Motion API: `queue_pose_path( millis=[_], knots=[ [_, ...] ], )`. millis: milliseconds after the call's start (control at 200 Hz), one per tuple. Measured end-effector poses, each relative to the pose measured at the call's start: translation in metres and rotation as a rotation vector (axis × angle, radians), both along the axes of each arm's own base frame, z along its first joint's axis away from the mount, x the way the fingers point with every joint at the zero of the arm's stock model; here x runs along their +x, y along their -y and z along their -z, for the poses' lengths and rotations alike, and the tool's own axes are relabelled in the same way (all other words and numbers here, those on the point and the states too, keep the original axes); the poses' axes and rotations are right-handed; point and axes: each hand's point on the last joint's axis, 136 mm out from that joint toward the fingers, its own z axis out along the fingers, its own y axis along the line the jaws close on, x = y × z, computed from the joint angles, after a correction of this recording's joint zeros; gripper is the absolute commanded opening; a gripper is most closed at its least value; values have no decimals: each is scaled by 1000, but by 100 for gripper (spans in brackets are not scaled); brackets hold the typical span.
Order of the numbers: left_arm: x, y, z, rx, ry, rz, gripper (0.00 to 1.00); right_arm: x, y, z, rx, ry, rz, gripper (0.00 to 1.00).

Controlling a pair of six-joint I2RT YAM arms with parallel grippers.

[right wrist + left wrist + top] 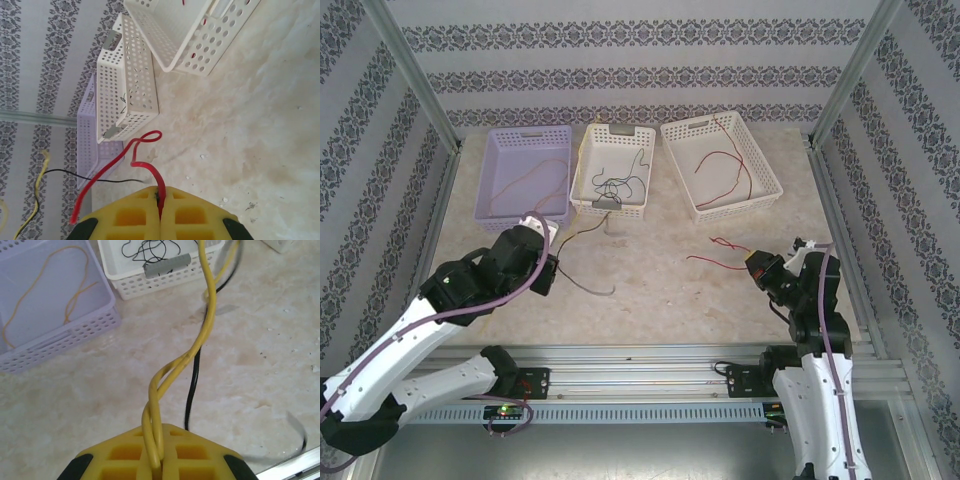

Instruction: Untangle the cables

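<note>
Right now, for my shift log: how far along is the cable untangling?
Sorted: tan cable in purple basket, black cables in middle basket, red cable in right basket. In hand: left pincer grips a yellow cable, right pincer a second red cable. Remaining: the stray black cable beside the yellow.

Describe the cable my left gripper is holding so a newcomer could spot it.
Start at the middle white basket in the far row of three. From its front edge a yellow cable runs down to the left gripper. It is doubled and twisted on itself, unlike the single black cable beside it.
</note>
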Motion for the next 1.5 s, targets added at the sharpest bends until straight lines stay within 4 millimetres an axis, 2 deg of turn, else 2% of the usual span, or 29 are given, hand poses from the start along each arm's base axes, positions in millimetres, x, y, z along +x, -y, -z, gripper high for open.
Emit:
queue_pose_path(
  millis=[220,485,889,1149,1309,1499],
  knots=[
    [-2,11,-3,-51,-5,46,0,1,6,-32,-44,75,25,0],
    [0,47,-12,-159,17,188,0,9,11,-42,-55,72,48,0],
    [18,87,-8,-179,42,329,0,28,24,-84,-130,136,98,0],
    [17,87,26,-170,31,334,0,53,34,-97,-162,138,133,0],
    [16,85,20,-194,68,332,0,79,40,-101,-179,118,148,0],
    [20,85,16,-194,93,318,0,109,44,-94,-223,63,163,0]
  ],
)
